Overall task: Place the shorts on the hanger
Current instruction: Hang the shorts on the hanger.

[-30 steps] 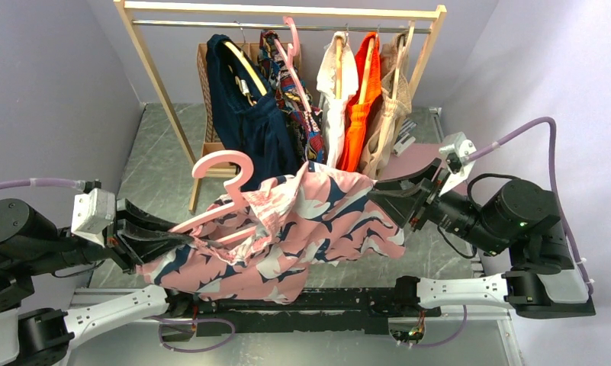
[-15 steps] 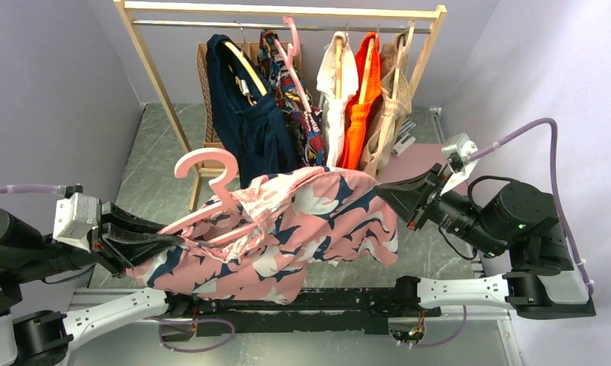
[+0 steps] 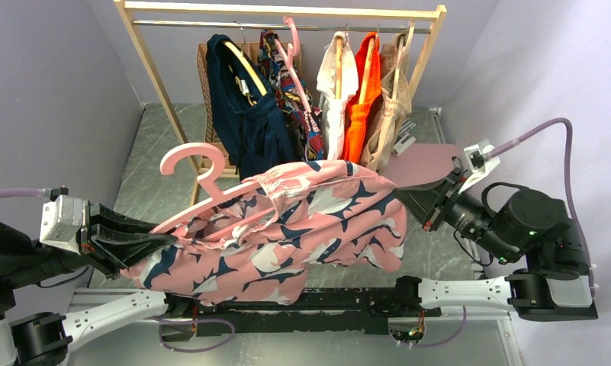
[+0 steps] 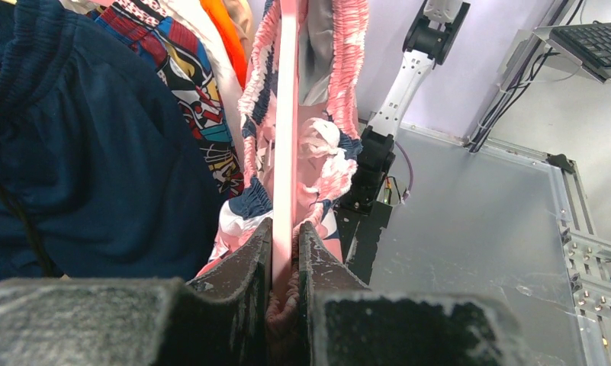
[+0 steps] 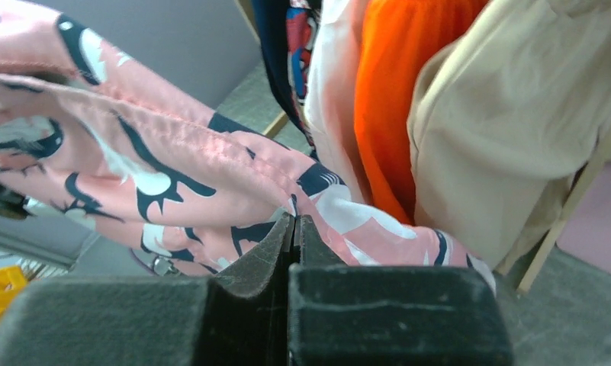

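The pale-pink hanger [image 3: 204, 200] hangs in the air at mid-left, its hook [image 3: 186, 158] pointing up and back. The pink shorts [image 3: 310, 229] with navy and white print are draped over it and stretched between both grippers. My left gripper [image 3: 162, 241] is shut on the hanger's left end, with some gathered waistband pinched in too. In the left wrist view the hanger [image 4: 287, 114] runs edge-on out of the gripper [image 4: 285, 226], with the shorts [image 4: 343, 76] on both sides. My right gripper [image 3: 400, 197] is shut on the shorts' right edge; the right wrist view shows the gripper [image 5: 294, 219] closed on the fabric [image 5: 172, 183].
A wooden clothes rack [image 3: 153, 76] stands behind, holding a navy garment [image 3: 249, 122], a multicolour garment [image 3: 291, 91], white [image 3: 336, 99], orange [image 3: 361, 99] and beige [image 3: 390, 107] clothes. A second pink hanger [image 3: 291, 34] hangs on the rail. A pink mat [image 3: 424, 162] lies at the right.
My left gripper has drawn back to the left with the hanger, whose hook moved left and up. My right gripper has moved right. The shorts are spread wider and tauter between them.
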Motion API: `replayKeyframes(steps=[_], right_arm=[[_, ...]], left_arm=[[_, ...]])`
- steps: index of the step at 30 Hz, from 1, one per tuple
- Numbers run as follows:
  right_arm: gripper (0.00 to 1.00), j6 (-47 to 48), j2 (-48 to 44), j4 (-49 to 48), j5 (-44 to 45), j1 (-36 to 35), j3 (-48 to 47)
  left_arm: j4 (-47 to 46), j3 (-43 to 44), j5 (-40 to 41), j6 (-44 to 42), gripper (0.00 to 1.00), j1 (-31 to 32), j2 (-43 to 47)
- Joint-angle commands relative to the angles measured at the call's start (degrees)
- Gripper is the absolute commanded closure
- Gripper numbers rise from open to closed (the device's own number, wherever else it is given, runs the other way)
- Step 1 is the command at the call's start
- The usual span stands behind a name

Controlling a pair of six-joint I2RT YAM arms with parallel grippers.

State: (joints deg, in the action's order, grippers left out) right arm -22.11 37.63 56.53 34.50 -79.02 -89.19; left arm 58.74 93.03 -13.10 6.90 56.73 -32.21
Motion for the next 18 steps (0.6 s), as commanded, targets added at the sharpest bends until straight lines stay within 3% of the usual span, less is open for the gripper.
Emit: replayKeyframes(steps=[1, 4, 7, 12, 18], right_arm=[[0.93, -10.07, 3.36, 11.56, 9.43, -0.08, -4.64], [0.60, -8.70, 3.05, 10.04, 5.73, -0.08, -5.82], [0.45, -2.43, 1.02, 0.19, -2.50, -0.03, -5.07], [0.42, 5.70, 3.51, -9.79, -12.78, 0.08, -7.41], [0.42, 14.08, 12.13, -14.18, -15.83, 0.01, -10.04]], left_arm=[[-5.37, 0.39, 1.00, 0.66, 0.93, -0.21, 0.73], [-5.25, 0.48, 0.99, 0.66, 0.93, -0.20, 0.87], [-5.07, 0.51, 0.89, 0.70, 0.93, -0.21, 0.92], [-4.55, -0.72, -0.70, 1.04, 0.93, -0.21, 0.64], [-3.84, -2.24, -2.70, 1.11, 0.93, -0.22, -1.10]])
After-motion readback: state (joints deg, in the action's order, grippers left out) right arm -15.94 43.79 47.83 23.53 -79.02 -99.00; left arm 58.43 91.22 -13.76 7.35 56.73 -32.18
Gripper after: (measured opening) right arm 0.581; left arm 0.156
